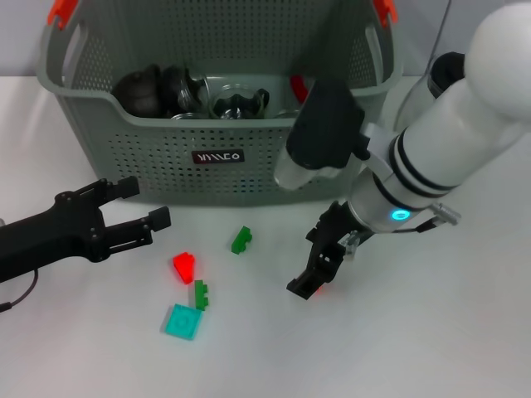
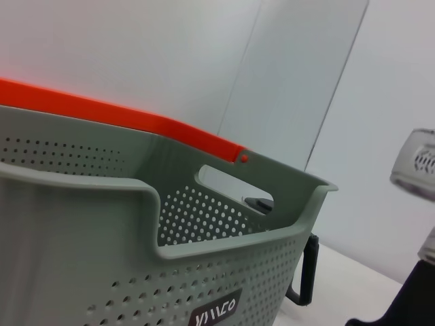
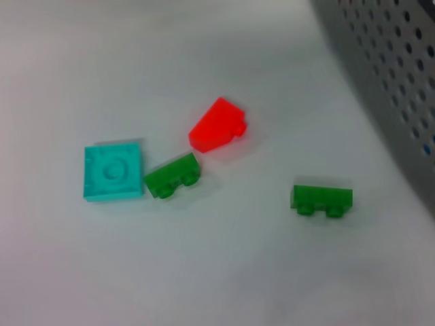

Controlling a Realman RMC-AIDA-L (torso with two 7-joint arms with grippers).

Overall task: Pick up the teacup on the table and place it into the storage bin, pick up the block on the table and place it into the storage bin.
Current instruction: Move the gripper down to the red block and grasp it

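Observation:
The grey-green perforated storage bin [image 1: 149, 141] stands at the back of the table, and the left wrist view shows its wall [image 2: 81, 231] up close. Glassware [image 1: 239, 101] and dark objects lie inside it. No teacup shows on the table. Four blocks lie in front of the bin: a red one [image 1: 184, 266] [image 3: 217, 125], two green ones [image 1: 241, 240] [image 1: 201, 294] and a teal plate [image 1: 181, 322] [image 3: 113, 171]. My right gripper [image 1: 315, 269] hangs low over the table to the right of the blocks, with a small red spot at its tip. My left gripper [image 1: 145, 201] is open and empty, left of the blocks.
The bin has orange handle clips [image 1: 62, 12] and a black label [image 1: 218, 156]. White tabletop lies in front of and to the right of the blocks. My right arm's white forearm [image 1: 448, 141] reaches in from the right, beside the bin's right corner.

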